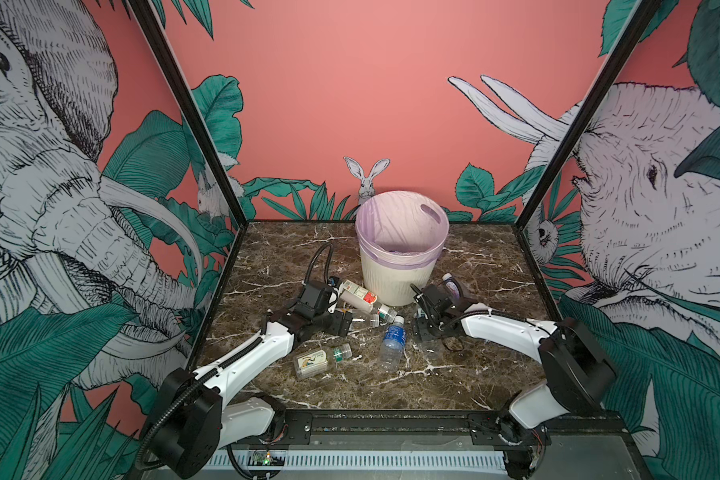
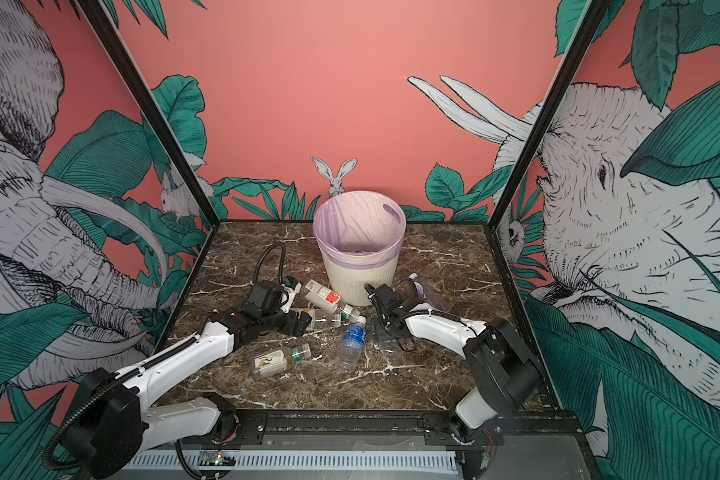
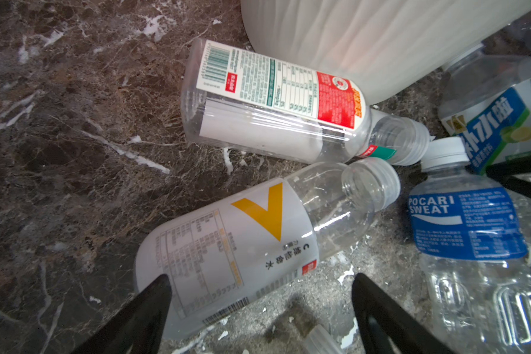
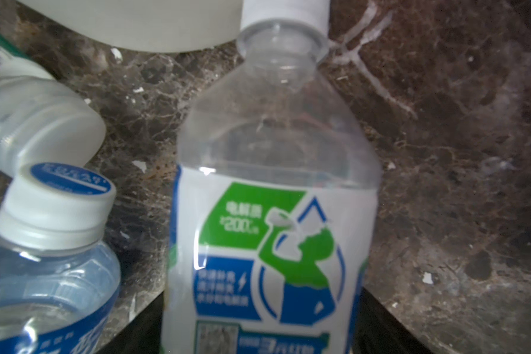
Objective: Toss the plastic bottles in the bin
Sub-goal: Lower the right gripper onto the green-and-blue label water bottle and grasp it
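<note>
**Six bottles, one bin**

One round cream-white ribbed plastic bin (image 1: 400, 286) stands toward the back of the brown marble bench (image 1: 454, 386). Six clear plastic bottles (image 1: 393, 340) sit near it. The left gripper (image 3: 261, 277) gapes over the yellow-V white-labelled bottle (image 3: 242, 245). The right gripper (image 4: 262, 317) straddles the green-blue labelled bottle (image 4: 273, 245), grip unclear.

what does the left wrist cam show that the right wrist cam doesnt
Only the left wrist view: the yellow-V bottle lying on its side, the printed label of the red-and-white bottle, and the open left gripper at the yellow-V bottle's base.
Only the right wrist view: the drinking-figure side of the green-and-blue bottle, close up and filling the middle.
Both: that green-and-blue bottle, the Pocari Sweat bottle, the ribbed wall of the bin and the marble table.
</note>
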